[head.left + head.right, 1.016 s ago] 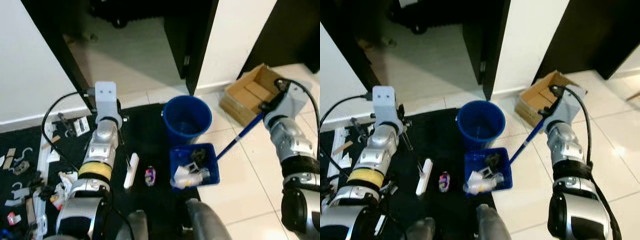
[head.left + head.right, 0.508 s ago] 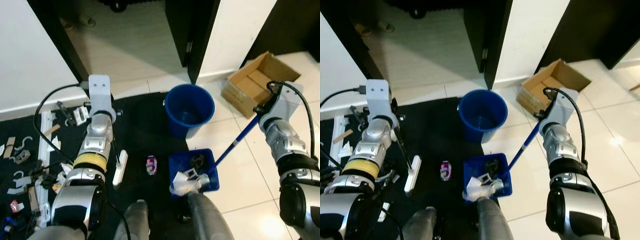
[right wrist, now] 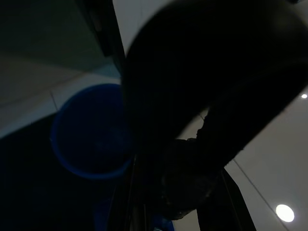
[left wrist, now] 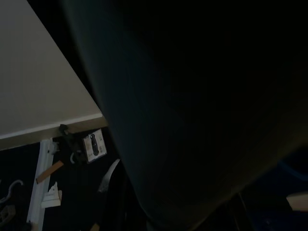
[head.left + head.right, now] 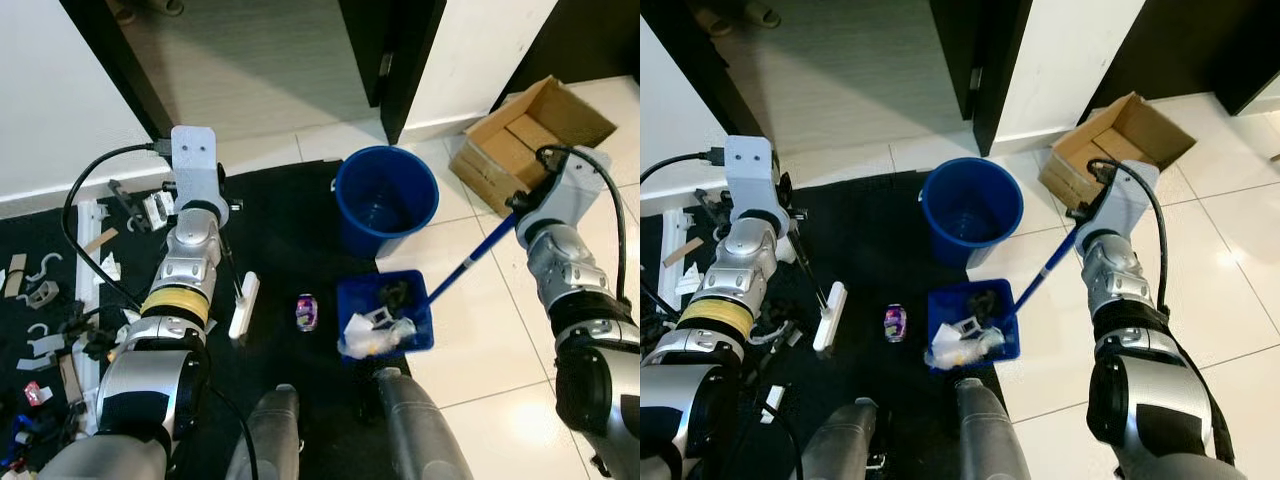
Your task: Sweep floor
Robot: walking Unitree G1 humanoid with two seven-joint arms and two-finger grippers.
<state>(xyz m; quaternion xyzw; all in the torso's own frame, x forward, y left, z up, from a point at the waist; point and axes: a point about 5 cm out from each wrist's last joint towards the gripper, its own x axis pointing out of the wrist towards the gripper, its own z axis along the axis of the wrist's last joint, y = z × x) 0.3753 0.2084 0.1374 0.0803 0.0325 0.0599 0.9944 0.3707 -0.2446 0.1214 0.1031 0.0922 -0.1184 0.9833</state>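
**Loaded dustpan parked beside the bucket**

The right gripper [image 5: 1077, 212] clamps the blue handle [image 5: 1040, 278], keeping the dustpan [image 5: 973, 322] level below it, near the bucket [image 5: 970, 210]. The left gripper [image 5: 788, 222] grips the broom [image 5: 829, 316] aside; small litter [image 5: 895, 322] remains.

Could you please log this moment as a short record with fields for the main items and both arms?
dustpan: blue, on the black mat's edge, holding white and dark rubbish
dustpan handle: blue, rising to the right gripper
bucket: blue, upright, just beyond the dustpan
broom: white head on the mat, thin handle up to the left gripper
small wrapper: on the mat between broom and dustpan
box: cardboard, open, on the tiles
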